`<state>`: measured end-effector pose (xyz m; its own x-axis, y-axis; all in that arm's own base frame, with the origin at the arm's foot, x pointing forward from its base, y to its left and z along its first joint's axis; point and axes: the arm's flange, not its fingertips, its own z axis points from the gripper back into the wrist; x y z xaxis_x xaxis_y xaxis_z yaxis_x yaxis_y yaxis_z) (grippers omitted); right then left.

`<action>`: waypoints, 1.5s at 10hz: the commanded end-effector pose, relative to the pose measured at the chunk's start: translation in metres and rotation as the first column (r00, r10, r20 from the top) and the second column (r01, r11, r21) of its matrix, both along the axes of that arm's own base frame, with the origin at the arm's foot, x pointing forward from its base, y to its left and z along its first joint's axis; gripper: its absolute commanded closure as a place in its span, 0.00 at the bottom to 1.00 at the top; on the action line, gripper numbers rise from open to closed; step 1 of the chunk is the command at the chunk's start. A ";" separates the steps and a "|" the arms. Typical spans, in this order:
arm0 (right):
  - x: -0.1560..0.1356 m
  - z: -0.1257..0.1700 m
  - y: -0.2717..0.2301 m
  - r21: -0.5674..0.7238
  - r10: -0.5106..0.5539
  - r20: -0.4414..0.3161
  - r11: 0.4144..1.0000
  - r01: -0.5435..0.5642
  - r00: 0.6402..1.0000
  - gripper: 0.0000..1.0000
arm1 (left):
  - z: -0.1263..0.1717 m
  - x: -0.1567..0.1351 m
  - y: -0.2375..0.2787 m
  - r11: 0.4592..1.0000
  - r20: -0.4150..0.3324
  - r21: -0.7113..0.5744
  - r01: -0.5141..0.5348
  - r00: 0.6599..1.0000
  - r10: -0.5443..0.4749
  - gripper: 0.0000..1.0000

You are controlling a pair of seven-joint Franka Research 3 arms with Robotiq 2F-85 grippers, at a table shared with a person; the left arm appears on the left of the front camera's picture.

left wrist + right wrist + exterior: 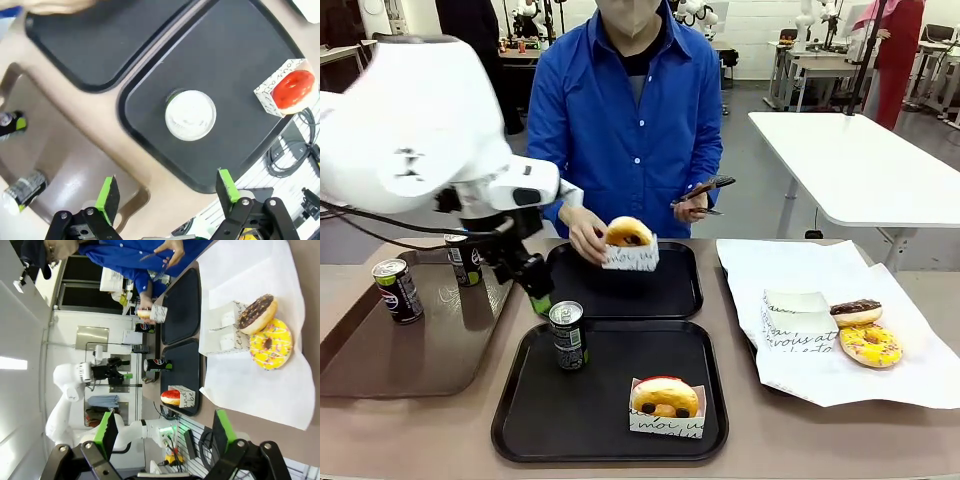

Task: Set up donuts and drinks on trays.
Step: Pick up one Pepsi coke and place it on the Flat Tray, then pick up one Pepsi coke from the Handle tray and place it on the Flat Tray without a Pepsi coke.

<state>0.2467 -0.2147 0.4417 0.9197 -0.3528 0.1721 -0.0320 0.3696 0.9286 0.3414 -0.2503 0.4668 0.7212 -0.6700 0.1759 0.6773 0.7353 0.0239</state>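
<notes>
A dark can (pixel 568 335) stands upright at the back left of the near black tray (pixel 610 440); from above its silver top (pixel 190 115) shows. My left gripper (pixel 167 192) is open, hovering just above and left of that can (pixel 535 295), with nothing between its fingers. A glazed donut in a white sleeve (pixel 665 405) sits at the near tray's front right. A person's hand holds another sleeved donut (pixel 628 245) over the far black tray (pixel 675 300). My right gripper (pixel 165 427) is open and empty, over the table edge near the paper.
Two more cans (pixel 397 290) (pixel 465 260) stand on the long brown tray (pixel 380 370) at left. On the white paper sheet (pixel 820 380) at right lie a chocolate donut (pixel 857 312), a yellow sprinkled donut (pixel 870 345) and an empty sleeve (pixel 795 320). The person holds tongs (pixel 705 190).
</notes>
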 end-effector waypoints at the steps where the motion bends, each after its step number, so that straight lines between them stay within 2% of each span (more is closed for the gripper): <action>1: 0.002 0.000 0.000 0.019 0.001 0.030 1.000 -0.002 1.000 0.00 | 0.003 -0.018 0.038 0.997 0.053 -0.068 -0.039 0.998 0.042 0.00; 3: 0.002 0.000 0.000 0.019 0.001 0.030 1.000 -0.002 1.000 0.00 | 0.016 -0.028 0.081 0.987 0.087 -0.113 -0.114 0.988 0.124 0.00; 5: 0.002 0.000 0.000 0.019 0.001 0.030 1.000 -0.002 1.000 0.00 | 0.026 -0.034 0.125 0.961 0.108 -0.154 -0.228 0.963 0.246 0.00; 6: 0.002 0.000 0.000 0.019 0.001 0.030 1.000 -0.002 1.000 0.00 | 0.032 -0.027 0.143 0.943 0.114 -0.168 -0.289 0.944 0.309 0.00; 8: 0.002 0.000 0.000 0.019 0.001 0.030 1.000 -0.002 1.000 0.00 | 0.033 -0.019 0.168 0.914 0.064 -0.207 -0.350 0.927 0.370 0.00; 9: 0.002 0.000 0.000 0.019 0.001 0.030 1.000 -0.002 1.000 0.00 | 0.051 -0.013 0.146 0.941 0.102 -0.183 -0.283 0.947 0.305 0.00; 15: 0.002 0.000 0.000 0.019 0.001 0.030 1.000 -0.002 1.000 0.00 | 0.051 -0.013 0.146 0.941 0.102 -0.183 -0.283 0.947 0.305 0.00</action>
